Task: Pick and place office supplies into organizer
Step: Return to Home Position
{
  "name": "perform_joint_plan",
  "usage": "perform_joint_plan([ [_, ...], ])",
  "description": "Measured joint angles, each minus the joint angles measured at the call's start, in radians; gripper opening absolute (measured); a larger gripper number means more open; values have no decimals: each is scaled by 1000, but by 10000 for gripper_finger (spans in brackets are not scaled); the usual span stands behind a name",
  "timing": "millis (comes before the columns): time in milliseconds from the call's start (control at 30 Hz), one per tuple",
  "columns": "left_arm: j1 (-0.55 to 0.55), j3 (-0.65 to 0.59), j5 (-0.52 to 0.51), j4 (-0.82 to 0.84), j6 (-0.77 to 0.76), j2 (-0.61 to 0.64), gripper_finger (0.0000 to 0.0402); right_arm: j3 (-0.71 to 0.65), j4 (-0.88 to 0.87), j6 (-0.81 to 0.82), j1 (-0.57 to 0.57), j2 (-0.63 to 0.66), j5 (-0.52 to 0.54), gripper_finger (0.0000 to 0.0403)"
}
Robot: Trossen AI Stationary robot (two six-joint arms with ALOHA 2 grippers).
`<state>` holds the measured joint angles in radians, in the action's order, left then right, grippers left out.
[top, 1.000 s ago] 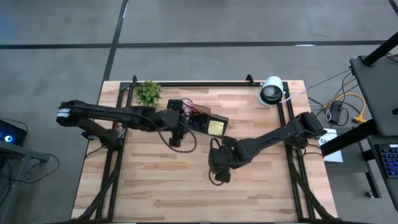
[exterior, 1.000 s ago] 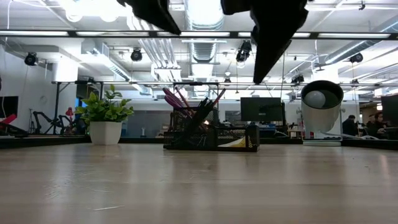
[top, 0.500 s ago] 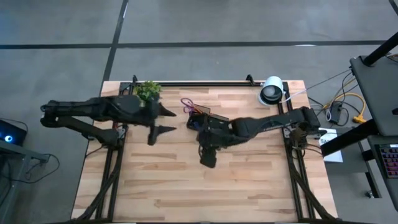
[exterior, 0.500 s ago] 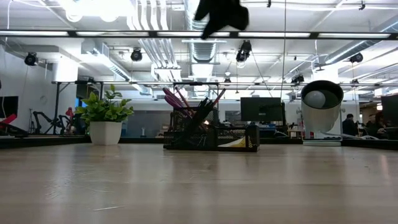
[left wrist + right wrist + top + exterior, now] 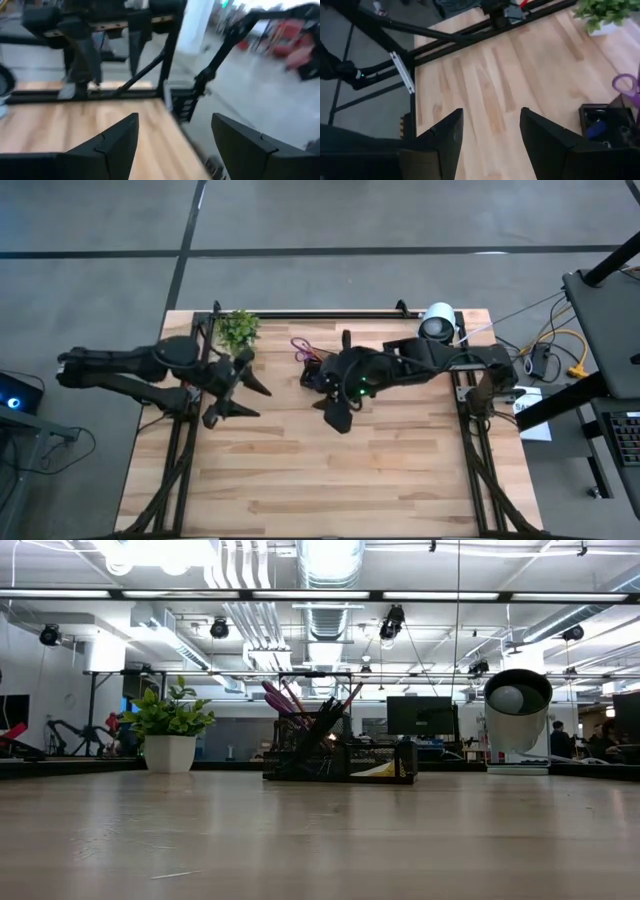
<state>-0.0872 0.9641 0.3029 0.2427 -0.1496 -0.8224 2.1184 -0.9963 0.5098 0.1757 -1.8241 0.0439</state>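
Note:
The black organizer (image 5: 340, 758) stands on the table's far middle. Purple scissors handles (image 5: 280, 697), pens and a yellow pad (image 5: 384, 770) are inside it. In the high view the right arm covers most of the organizer (image 5: 318, 372); the scissors handle (image 5: 300, 345) sticks out. My right gripper (image 5: 335, 415) hovers open just nearer than the organizer. Its wrist view shows the gripper (image 5: 492, 135) above bare wood, with the organizer (image 5: 612, 125) and a blue marker (image 5: 596, 130) to one side. My left gripper (image 5: 240, 402) is open near the table's left side, seen open (image 5: 175, 142) in its wrist view too.
A small green plant in a white pot (image 5: 238, 330) stands at the far left, close to the left gripper. A round white-and-black device (image 5: 437, 326) sits at the far right corner. Black frame rails (image 5: 330, 313) run along the table's edges. Bare wood (image 5: 320, 480) fills the near half.
My left gripper has drawn back from the organizer toward the table's left edge. The right arm has folded back, and its gripper has moved from the table's middle toward the far edge, ending beside the organizer. Both grippers have risen out of the low view.

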Motion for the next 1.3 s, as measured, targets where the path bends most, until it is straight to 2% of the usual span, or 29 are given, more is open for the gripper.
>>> perform_joint_plan([
  [100, 0, -147, 30, -219, -78, 36, 235, -64, 7, 36, 34, 29, 2, 183],
  [233, 1, -294, 68, -351, -157, 93, 235, -231, 87, 111, 82, 99, 3, 183],
  [400, 12, -384, 70, -371, -185, 175, 235, -587, 432, 182, 111, 308, 67, 183],
  [567, 46, -405, 65, -369, -185, 226, 235, -981, 854, 171, 117, 557, 91, 183],
  [667, 75, -408, 63, -377, -180, 250, 235, -1153, 1081, 125, 115, 678, 93, 183],
  [733, 92, -414, 64, -400, -163, 258, 235, -1240, 1167, 92, 117, 744, 90, 183],
  [833, 113, -442, 61, -457, -156, 259, 235, -1338, 1191, 61, 115, 827, 90, 183],
  [967, 126, -561, 52, -716, -183, 243, 235, -1440, 1168, 63, 114, 923, 143, 183],
  [1100, 127, -699, -19, -939, -227, 227, 235, -1527, 1134, 92, 106, 1007, 155, 183],
  [1200, 127, -767, -93, -980, -267, 239, 235, -1573, 1129, 265, 101, 1055, 199, 183],
  [1233, 127, -784, -113, -980, -281, 244, 235, -1583, 1126, 267, 101, 1068, 199, 183],
  [1300, 127, -806, -131, -981, -287, 256, 235, -1598, 1138, 153, 102, 1085, 167, 183],
])
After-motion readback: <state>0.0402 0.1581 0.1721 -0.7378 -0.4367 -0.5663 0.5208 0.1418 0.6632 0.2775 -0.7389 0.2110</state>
